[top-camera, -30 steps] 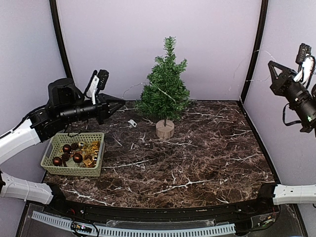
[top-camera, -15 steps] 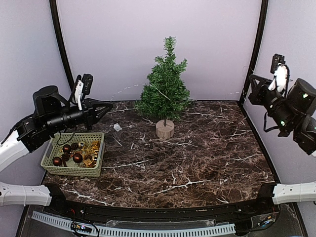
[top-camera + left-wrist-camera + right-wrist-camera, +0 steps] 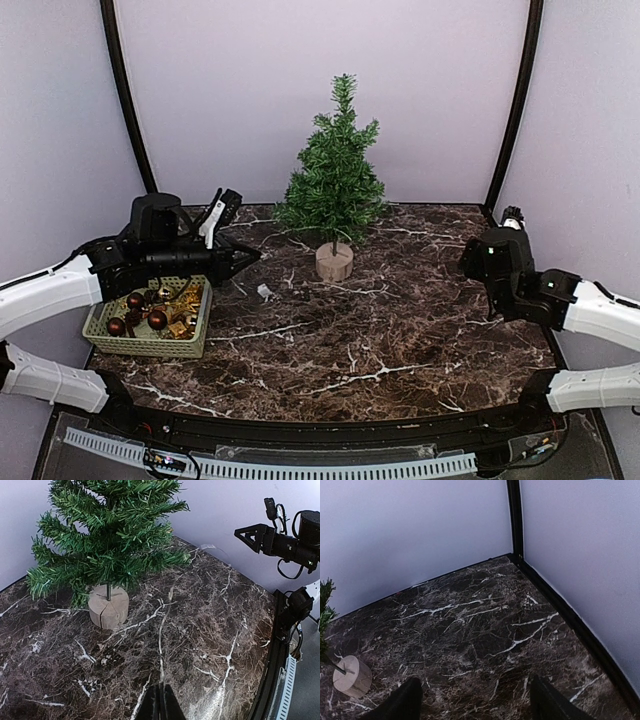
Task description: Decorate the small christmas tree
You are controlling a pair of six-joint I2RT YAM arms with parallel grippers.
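Beside the basket (image 3: pixel 150 347), left hand (image 3: pixel 248 259) closed; right hand (image 3: pixel 475 702) spread

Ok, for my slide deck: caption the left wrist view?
Shut left claw above the marble table, facing the small christmas tree.

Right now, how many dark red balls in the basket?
3 balls: one at the basket's far side, one in its near left corner, one in the middle. Others may be hidden.
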